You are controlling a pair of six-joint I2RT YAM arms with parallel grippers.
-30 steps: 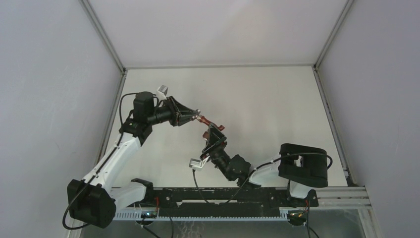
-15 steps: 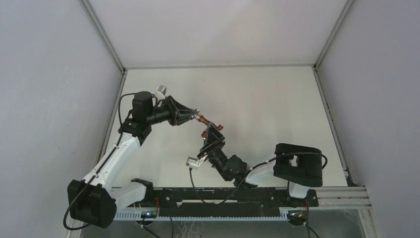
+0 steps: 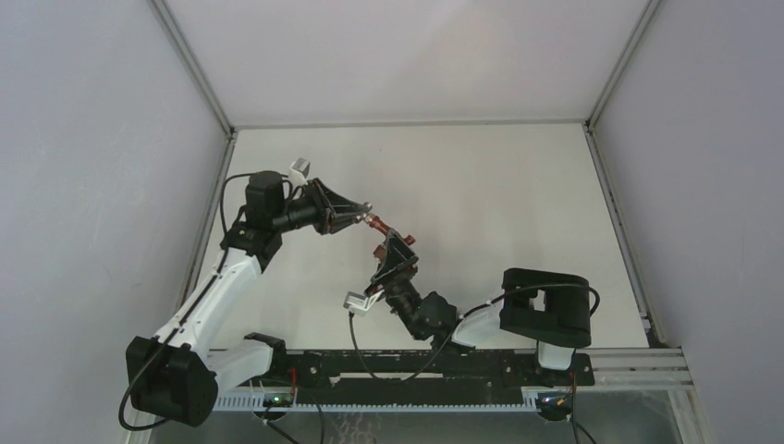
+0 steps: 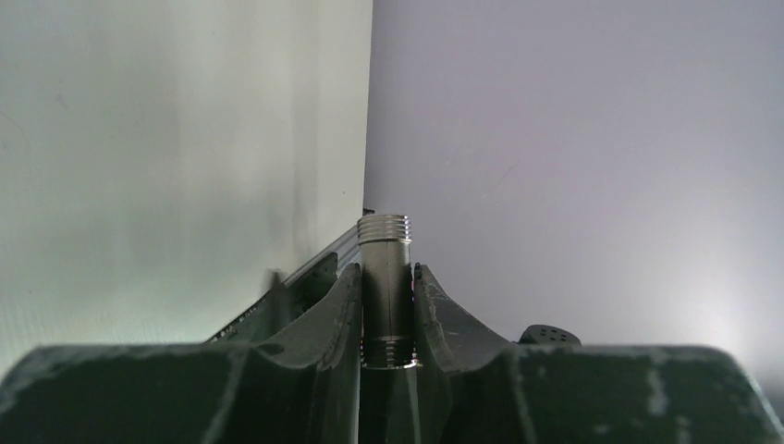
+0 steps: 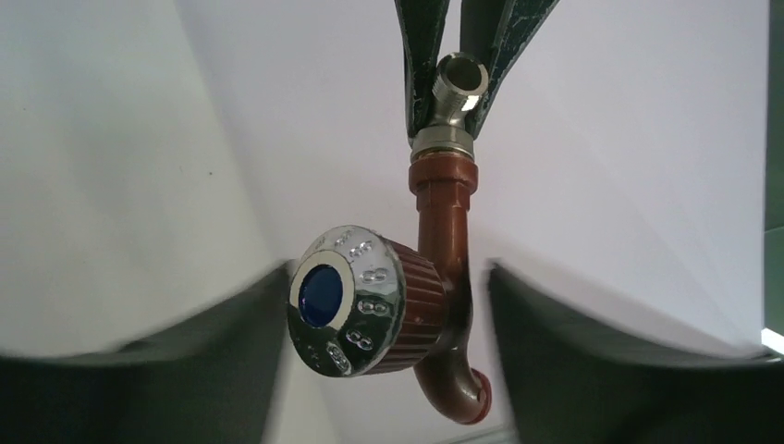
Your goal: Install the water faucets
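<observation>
Top external view: the left gripper [image 3: 361,214] is seen left of centre, pointing right, with the silvery fitting [image 3: 367,210] at its tip. The reddish-brown faucet [image 3: 381,226] runs from that tip down and to the right into the right gripper [image 3: 396,248], which reaches up from the lower middle of the frame. Both parts are held over the table [image 3: 499,185]. They are too small there for the grips to be judged.

In the left wrist view the fitting [image 4: 385,277] is shown upright at the centre, clamped between the two fingers [image 4: 434,310] of the left gripper [image 4: 385,270]. Its threaded end stands out past the fingertips. Table is seen at the left of that frame and wall [image 4: 573,139] at the right. The faucet is not shown there.

In the right wrist view the faucet [image 5: 444,222] fills the centre. A ribbed knob [image 5: 370,301] with a chrome face and blue cap is seen at the middle, a brown pipe rises behind it, and a curved spout sits at the bottom. The right gripper [image 5: 386,277] is open around it, with blurred fingers [image 5: 592,361] standing apart at the lower left and lower right. At the top of the frame the fitting [image 5: 453,92] is pinched between the left gripper's fingers and is met by the pipe's collar. Whether the threads are engaged cannot be told.
</observation>
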